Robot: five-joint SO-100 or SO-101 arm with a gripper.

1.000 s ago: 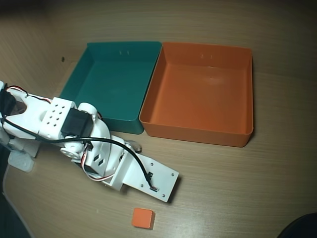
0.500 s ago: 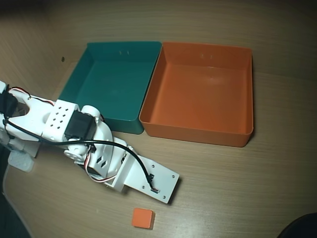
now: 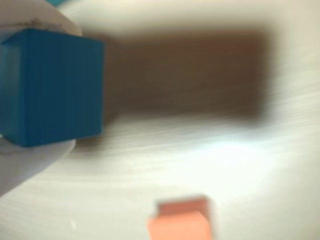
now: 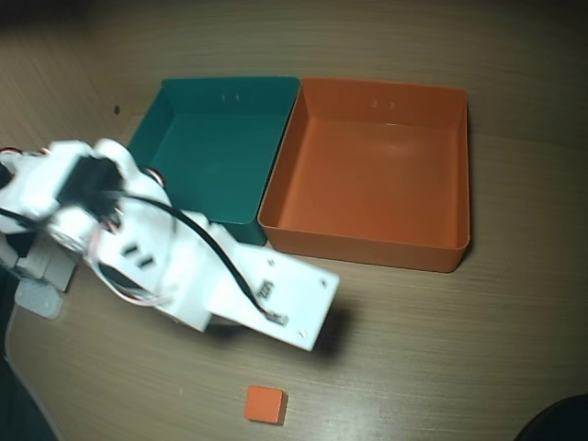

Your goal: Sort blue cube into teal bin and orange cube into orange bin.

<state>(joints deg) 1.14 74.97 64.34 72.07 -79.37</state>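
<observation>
- Since a second ago my arm has lifted and swung toward the teal bin; the orange cube stays on the table.
- Tool pinches the blue cube on opposite flat faces.
- I judge it light, rigid, perhaps slick.

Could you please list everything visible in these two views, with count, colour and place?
Blue cube: one, blue, held between the fingers at the left of the wrist view; hidden under the arm in the overhead view.
Orange cube: one, orange, on the table near the bottom edge of the overhead view.
Teal bin: one, teal, upper middle, empty.
Orange bin: one, orange, touching the teal bin's right side, empty.
Table: one, light wood.
Arm: one, white, at the left.
Fingers: white, closed on the blue cube.
</observation>
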